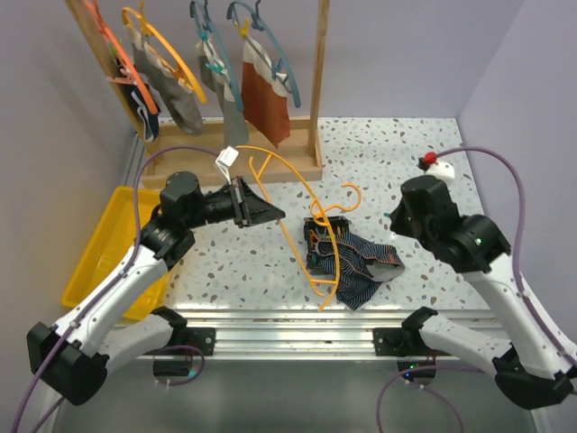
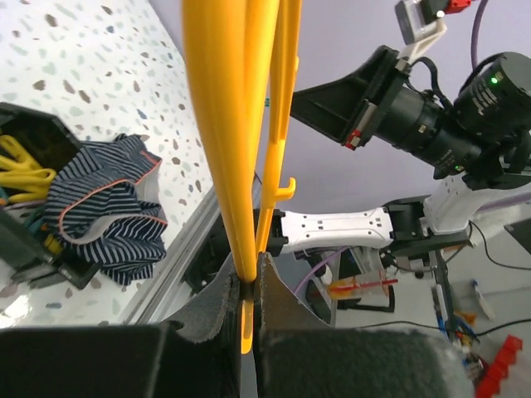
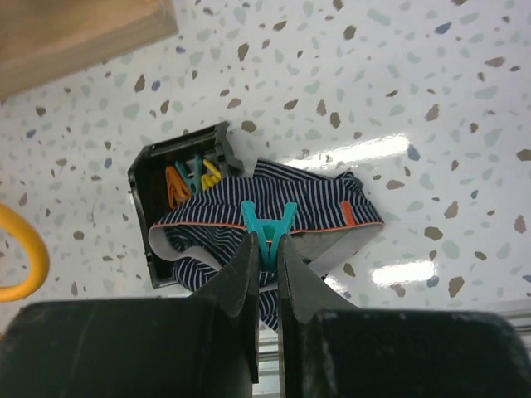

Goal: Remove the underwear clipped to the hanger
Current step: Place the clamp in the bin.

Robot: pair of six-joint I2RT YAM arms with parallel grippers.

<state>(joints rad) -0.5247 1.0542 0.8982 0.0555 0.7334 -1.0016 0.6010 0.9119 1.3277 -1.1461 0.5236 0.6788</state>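
Observation:
My left gripper (image 1: 273,214) is shut on the rim of a yellow hanger (image 1: 297,180), seen pinched between its pads in the left wrist view (image 2: 246,278). The hanger arcs down over dark navy striped underwear (image 1: 365,266) lying limp on the table, half over a black clip box (image 1: 323,233). My right gripper (image 3: 265,249) is shut on a teal plastic clip (image 3: 268,228), held above the striped underwear (image 3: 315,203). More underwear hangs clipped on the rack: grey (image 1: 180,95), rust-brown (image 1: 268,104) and navy (image 1: 140,99).
A wooden rack (image 1: 270,167) stands at the back with several coloured hangers. A yellow bin (image 1: 104,244) sits at the table's left edge. The black box (image 3: 158,178) holds several loose clips. The right arm (image 2: 431,124) shows in the left wrist view.

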